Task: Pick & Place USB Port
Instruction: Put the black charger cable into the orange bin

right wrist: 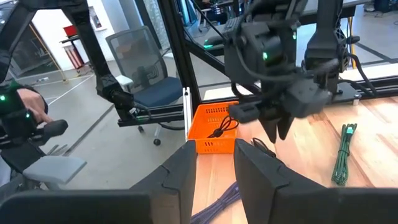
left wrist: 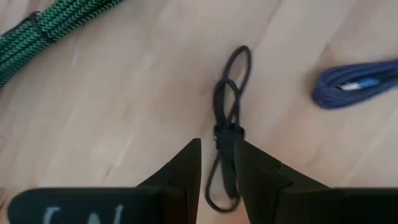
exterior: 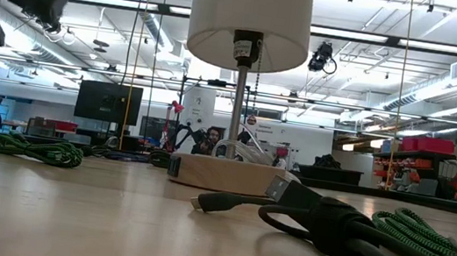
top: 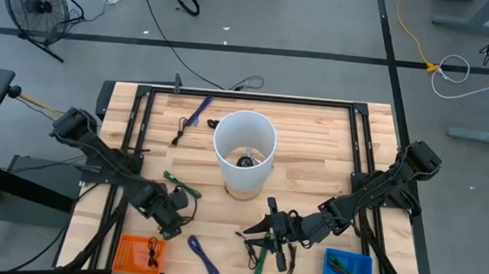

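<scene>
A small black USB cable [left wrist: 227, 106], coiled and tied at its middle, lies flat on the wooden table [top: 314, 133]. My left gripper [left wrist: 219, 152] points down just above it, open by a narrow gap, one fingertip on each side of the tie. It stands near the table's front left [top: 172, 227] and also shows in the right wrist view [right wrist: 280, 130]. My right gripper [right wrist: 214, 158] waits open at the front centre [top: 265, 233], roughly level, with nothing between its fingers. More black and green cables [top: 260, 257] lie around it.
An orange bin [top: 125, 241] at the front left holds a black cable [right wrist: 219, 129]. A blue bin [top: 333, 255] stands at the front right. A blue cable [top: 204, 257] and a green cable [top: 181, 185] lie near my left gripper. A white lamp [top: 243, 150] stands mid-table.
</scene>
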`<action>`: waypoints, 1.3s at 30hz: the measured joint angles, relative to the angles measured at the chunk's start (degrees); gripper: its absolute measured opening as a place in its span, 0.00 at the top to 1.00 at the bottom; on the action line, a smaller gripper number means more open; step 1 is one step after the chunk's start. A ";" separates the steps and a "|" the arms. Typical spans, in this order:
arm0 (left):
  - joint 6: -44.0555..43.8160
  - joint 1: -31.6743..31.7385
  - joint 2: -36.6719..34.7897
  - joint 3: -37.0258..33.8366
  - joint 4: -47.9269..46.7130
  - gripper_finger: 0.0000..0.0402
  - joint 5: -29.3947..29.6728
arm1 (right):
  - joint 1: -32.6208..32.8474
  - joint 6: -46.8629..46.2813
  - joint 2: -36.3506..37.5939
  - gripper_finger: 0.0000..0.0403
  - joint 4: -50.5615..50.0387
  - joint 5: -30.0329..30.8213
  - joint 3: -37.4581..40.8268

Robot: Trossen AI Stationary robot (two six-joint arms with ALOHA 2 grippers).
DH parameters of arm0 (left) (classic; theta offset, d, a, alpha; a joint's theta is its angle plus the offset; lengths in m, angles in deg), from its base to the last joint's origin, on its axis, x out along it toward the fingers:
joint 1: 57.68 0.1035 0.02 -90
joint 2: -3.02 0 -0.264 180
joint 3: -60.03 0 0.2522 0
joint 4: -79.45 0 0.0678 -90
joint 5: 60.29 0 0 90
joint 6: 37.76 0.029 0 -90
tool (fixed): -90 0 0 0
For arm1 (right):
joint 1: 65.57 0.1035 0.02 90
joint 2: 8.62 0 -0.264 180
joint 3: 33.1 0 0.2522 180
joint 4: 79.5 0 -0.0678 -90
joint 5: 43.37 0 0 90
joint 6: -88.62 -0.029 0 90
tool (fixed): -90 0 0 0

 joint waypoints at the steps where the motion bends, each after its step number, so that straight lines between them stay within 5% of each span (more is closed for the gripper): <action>1: 0.52 0.19 0.87 0.00 0.23 0.75 -0.41 | 0.00 -0.02 0.00 0.73 0.00 0.00 0.00; 39: 8.98 1.20 12.01 0.26 8.82 0.58 -4.06 | 0.02 -0.01 0.00 0.73 0.09 0.00 0.00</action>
